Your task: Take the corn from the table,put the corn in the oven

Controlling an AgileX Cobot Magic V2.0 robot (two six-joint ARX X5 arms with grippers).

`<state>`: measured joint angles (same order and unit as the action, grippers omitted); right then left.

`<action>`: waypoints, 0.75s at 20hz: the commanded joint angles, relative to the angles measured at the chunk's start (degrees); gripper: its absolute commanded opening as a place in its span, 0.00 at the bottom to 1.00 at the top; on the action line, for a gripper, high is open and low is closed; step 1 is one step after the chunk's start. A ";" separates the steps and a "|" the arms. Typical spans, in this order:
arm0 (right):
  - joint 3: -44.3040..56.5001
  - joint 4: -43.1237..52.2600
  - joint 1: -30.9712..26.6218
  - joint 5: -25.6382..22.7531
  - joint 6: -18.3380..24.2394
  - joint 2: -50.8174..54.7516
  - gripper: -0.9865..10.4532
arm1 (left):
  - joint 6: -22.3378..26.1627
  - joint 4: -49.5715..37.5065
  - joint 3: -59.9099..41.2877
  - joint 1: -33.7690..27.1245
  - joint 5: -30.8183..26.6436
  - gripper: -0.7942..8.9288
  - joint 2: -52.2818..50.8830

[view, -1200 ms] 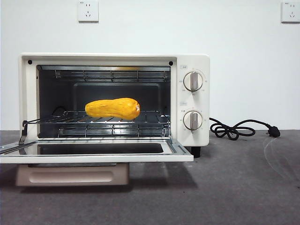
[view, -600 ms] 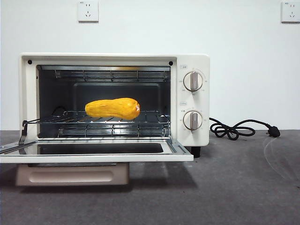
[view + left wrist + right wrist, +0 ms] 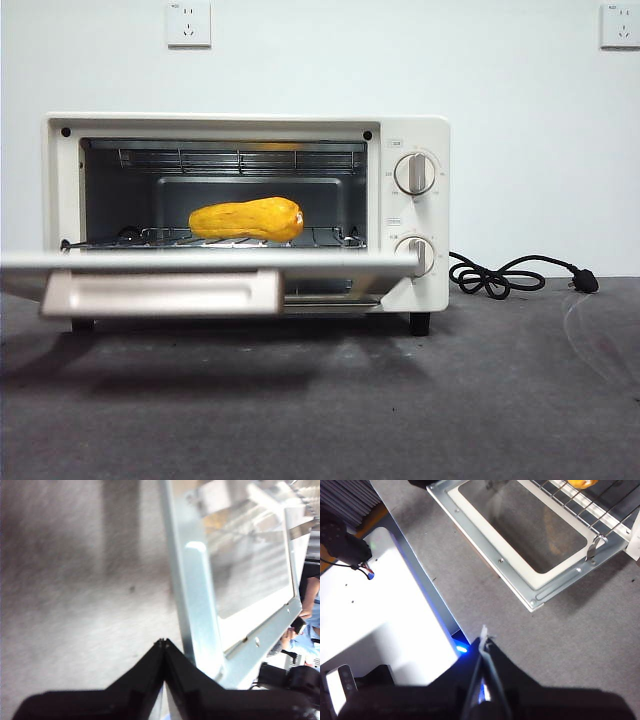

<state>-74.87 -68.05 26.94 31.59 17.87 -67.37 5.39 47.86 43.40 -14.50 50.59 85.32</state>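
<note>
The corn [image 3: 246, 220] lies on the wire rack inside the cream-white oven [image 3: 415, 130]. The oven's door [image 3: 200, 263] hangs part-way up, about level, with its beige handle [image 3: 160, 293] facing the front. In the left wrist view my left gripper [image 3: 162, 642] is shut and empty, its tip close beside the door's metal frame [image 3: 195, 605]; I cannot tell if they touch. My right gripper [image 3: 484, 639] is shut and empty, high over the table [image 3: 580, 645], well away from the door [image 3: 485, 545]. A bit of the corn [image 3: 582, 483] shows there. Neither arm appears in the front view.
A black power cord [image 3: 500, 275] lies coiled on the table [image 3: 450, 400] to the right of the oven. In the right wrist view a white panel [image 3: 380, 620] with a blue light borders the table's edge.
The oven door has swung up from lying fully open to about level, now hiding the lower rack. The corn has not moved on its rack.
</note>
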 commanded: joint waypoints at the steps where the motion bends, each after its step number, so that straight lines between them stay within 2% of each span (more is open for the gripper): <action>1: 0.09 0.20 0.02 0.37 0.61 -0.28 0.08 | 0.90 2.23 4.83 0.46 2.14 0.07 0.15; 9: 0.09 0.22 0.02 0.37 0.59 -0.28 0.08 | -0.55 4.72 21.00 0.72 2.05 0.07 0.15; 15: 0.09 0.85 0.02 0.37 0.59 -0.28 0.08 | -2.38 2.25 23.69 0.74 1.90 0.07 0.15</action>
<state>-74.87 -67.55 26.94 31.59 17.85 -67.37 3.36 50.54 67.18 -13.91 52.21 85.32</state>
